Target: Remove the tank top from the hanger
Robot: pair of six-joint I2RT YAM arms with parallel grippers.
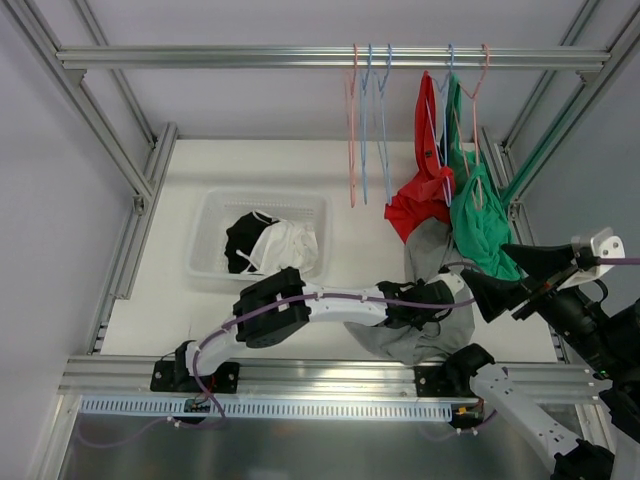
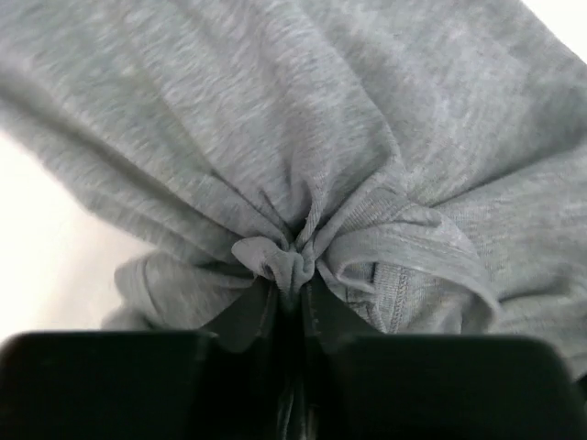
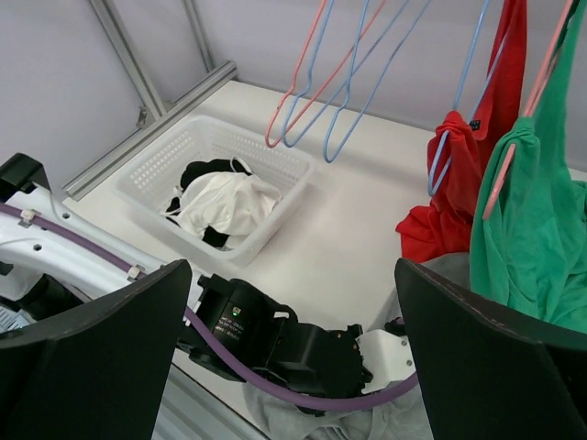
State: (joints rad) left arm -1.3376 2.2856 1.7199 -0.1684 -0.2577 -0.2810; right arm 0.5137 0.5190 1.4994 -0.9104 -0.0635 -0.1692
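The grey top [image 2: 303, 119] is seen lying crumpled on the table [image 1: 270, 180] at its near edge, just below the red top [image 1: 425, 190] and beside the green top [image 1: 480, 225], both of which are hung on the rail [image 1: 200, 57]. No hanger can be made out in the grey cloth, so it is judged to be off already, though its upper end is partly hidden under the red top.

The left end effector [image 2: 292, 289] is closed on a gathered bunch of the grey fabric, with folds radiating from the pinch. The right end effector [image 1: 515, 275] is held wide open above the table to the right, near the green top, and nothing is gripped by it.

The top is judged to be light, soft and limp: no shape is kept by it, and it can be expected to sag and trail from whatever point is held. A thin knit like this is not thought slippery or fragile, but a small pinch may be pulled loose if the cloth snags. A bunched fold, as gripped now, is considered a sound hold. For lifting clear, a thicker hem or strap seam is judged firmer. Dragging across the red top is best avoided.

Three bare hangers [image 1: 365, 130] are hung further left, and a basket [image 1: 215, 215] with black and white garments is set well apart on the table.
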